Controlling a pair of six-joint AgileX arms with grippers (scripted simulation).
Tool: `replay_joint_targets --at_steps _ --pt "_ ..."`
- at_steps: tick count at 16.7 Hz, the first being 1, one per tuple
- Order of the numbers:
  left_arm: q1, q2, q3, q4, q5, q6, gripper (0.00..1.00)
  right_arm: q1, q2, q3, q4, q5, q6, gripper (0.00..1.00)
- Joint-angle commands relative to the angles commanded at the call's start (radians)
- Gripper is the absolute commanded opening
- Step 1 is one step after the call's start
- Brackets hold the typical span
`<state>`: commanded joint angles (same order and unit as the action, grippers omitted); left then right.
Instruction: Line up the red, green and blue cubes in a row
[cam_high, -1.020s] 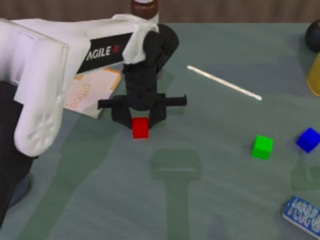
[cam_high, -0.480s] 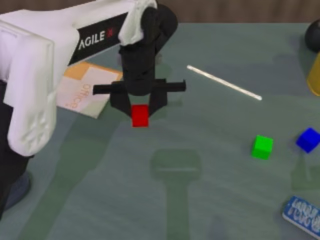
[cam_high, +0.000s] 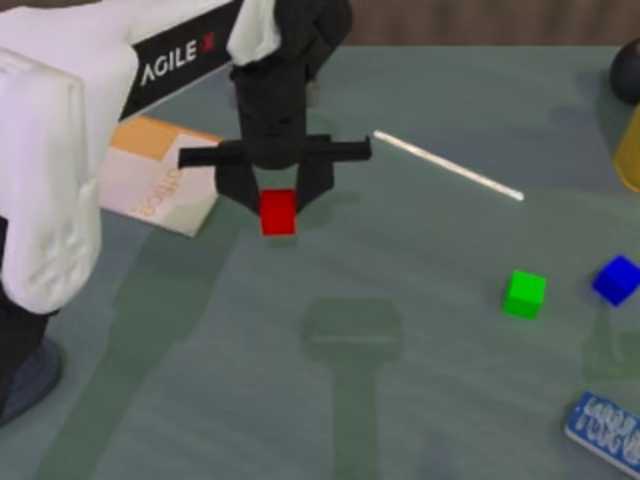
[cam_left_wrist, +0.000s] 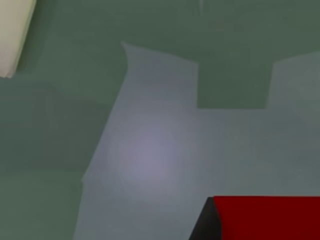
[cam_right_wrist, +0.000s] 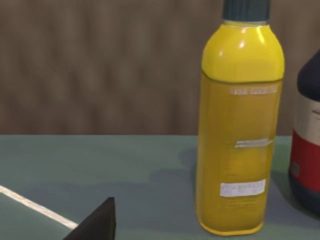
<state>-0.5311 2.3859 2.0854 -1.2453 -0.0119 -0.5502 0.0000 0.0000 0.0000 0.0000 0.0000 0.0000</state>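
The left hand (cam_high: 278, 205) has carried the red cube (cam_high: 278, 212) farther up the table, pinching it between its fingers.

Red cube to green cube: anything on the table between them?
No. In the top view the stretch from the red cube, held in the left tool, to the green cube is bare table, shadows only.

1. The top view looks down on the table (cam_high: 420, 400) from above.
2. The left wrist view sits close over the table, catching the red cube (cam_left_wrist: 267, 217), which the top view shares (cam_high: 278, 212).
3. The right wrist view faces level past a yellow bottle (cam_right_wrist: 239, 130).
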Motion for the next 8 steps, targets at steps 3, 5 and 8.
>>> replay_joint_targets --at_steps 3,5,8 --pt "-0.015 -0.06 -0.069 0.025 -0.002 -0.013 0.0 0.0 0.0 0.0 0.0 0.0 0.0 1.0" --pt "-0.033 -0.132 -0.165 0.054 -0.003 -0.031 0.0 0.0 0.0 0.0 0.0 0.0 0.0 1.0" --pt "-0.069 -0.26 -0.364 0.102 -0.005 -0.064 0.0 0.0 0.0 0.0 0.0 0.0 0.0 1.0"
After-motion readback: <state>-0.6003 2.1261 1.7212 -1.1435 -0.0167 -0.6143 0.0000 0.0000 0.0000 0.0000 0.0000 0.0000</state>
